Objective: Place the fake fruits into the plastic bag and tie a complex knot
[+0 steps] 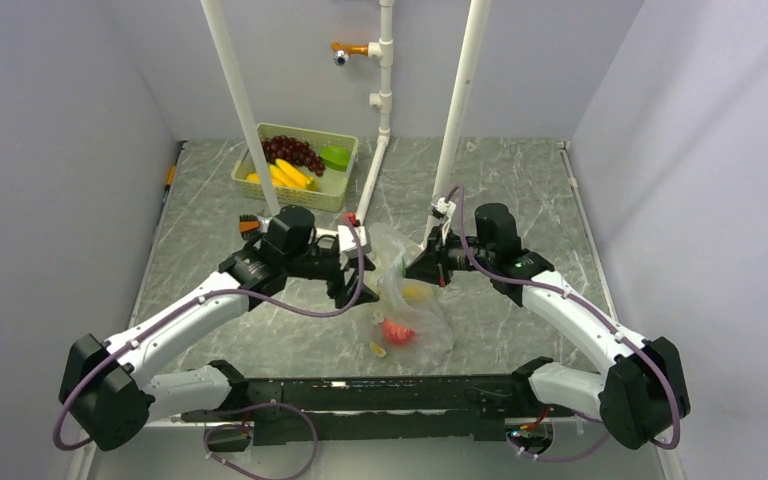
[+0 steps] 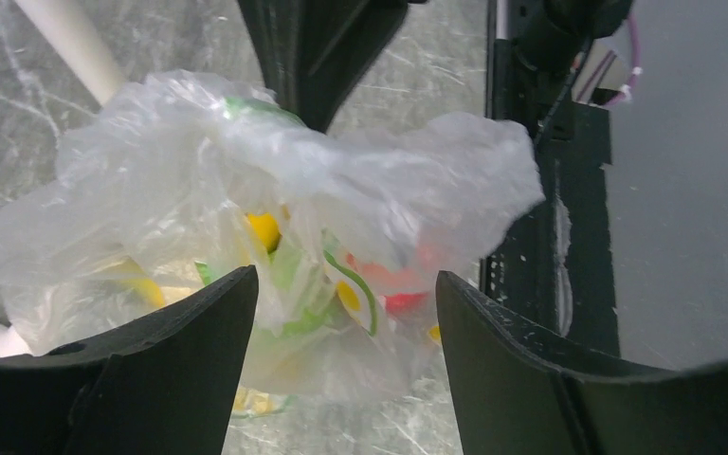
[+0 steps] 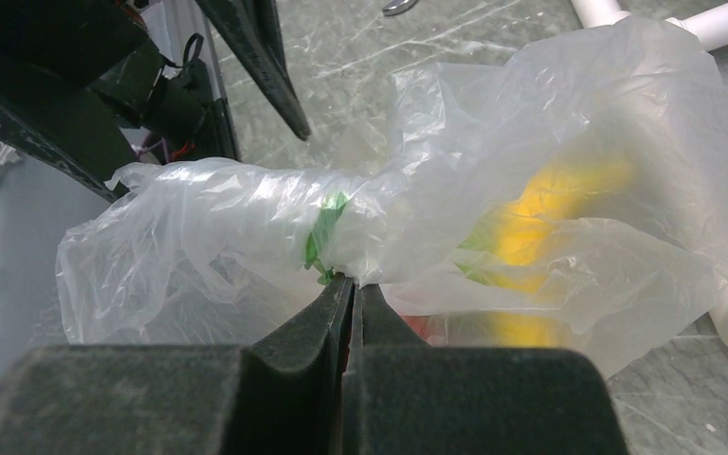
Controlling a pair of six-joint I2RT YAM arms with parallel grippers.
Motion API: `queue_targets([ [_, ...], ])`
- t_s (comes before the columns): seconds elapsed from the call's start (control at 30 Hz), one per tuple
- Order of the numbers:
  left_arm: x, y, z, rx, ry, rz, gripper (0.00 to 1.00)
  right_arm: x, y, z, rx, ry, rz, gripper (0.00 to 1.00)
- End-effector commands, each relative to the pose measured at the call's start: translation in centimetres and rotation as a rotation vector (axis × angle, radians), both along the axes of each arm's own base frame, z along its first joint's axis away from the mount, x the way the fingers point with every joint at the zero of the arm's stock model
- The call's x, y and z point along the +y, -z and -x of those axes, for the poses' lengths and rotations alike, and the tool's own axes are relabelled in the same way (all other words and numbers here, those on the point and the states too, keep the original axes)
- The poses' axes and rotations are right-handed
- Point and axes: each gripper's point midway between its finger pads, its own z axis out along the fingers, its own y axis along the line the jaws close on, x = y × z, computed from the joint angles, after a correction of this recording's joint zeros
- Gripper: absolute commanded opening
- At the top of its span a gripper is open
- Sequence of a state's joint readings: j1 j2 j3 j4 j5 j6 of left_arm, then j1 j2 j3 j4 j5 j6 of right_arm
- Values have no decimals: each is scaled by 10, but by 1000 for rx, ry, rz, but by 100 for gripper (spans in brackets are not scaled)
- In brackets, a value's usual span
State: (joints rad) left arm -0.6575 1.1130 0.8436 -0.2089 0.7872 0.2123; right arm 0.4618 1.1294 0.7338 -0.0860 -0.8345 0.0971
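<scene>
The grey, marble-look worktop carries everything. Two arms reach in to the middle of it from both sides. Between them sits the plastic bag, see-through and crinkly, with its bottom on the worktop. The left gripper has its jaws wide apart, and the bag shows in the gap just past them. The right gripper has its jaws pressed tight together, pinching the bag at a twisted bunch of its plastic. At the far left stands a pale green basket with purple grapes, yellow bananas and a green fruit in it. Inside the bag are a red fruit and a yellow fruit.
</scene>
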Motion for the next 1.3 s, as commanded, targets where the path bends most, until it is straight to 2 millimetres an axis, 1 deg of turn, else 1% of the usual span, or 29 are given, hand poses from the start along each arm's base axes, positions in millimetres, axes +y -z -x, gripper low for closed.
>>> queue_targets([
  [0.0,-13,-16,-25,-52,-124,-25,73,1,-10,2,-54,-7,-10,0],
  [0.13,-27,-25,-29,-26,-145,0,69,2,-10,2,-60,-20,-3,0],
  [0.17,-30,-25,-30,-10,-152,2,66,2,-10,2,-64,-20,-1,0],
  [0.2,-31,-24,-33,8,-162,-2,62,2,-10,2,-66,-22,3,0],
  [0.27,-30,-17,-37,34,-195,-30,44,1,-10,3,-70,-25,12,0],
  [0.33,-22,-6,-44,42,-235,-62,21,-1,-9,4,-75,-30,23,0],
  [0.4,-13,4,-44,60,-242,-76,1,-3,-8,5,-82,-33,35,0],
  [0.53,8,10,-51,98,-291,-65,0,-11,-4,5,-114,-32,82,0],
  [0.63,25,16,-61,114,-355,-57,0,-23,2,-1,-141,-7,136,0],
  [0.87,60,40,-78,160,-504,-119,0,-58,16,-3,-193,-11,290,0],
  [1.03,89,66,-89,193,-607,-185,0,-92,30,3,-217,-26,402,0],
  [1.07,93,71,-89,192,-613,-201,0,-97,29,2,-225,-20,408,0],
  [1.13,95,81,-84,200,-585,-223,0,-99,17,1,-219,-14,370,0],
  [1.2,89,80,-78,194,-534,-200,0,-91,-1,0,-193,-19,306,0],
  [1.27,85,79,-75,182,-512,-189,0,-80,-24,-4,-179,-9,230,0],
])
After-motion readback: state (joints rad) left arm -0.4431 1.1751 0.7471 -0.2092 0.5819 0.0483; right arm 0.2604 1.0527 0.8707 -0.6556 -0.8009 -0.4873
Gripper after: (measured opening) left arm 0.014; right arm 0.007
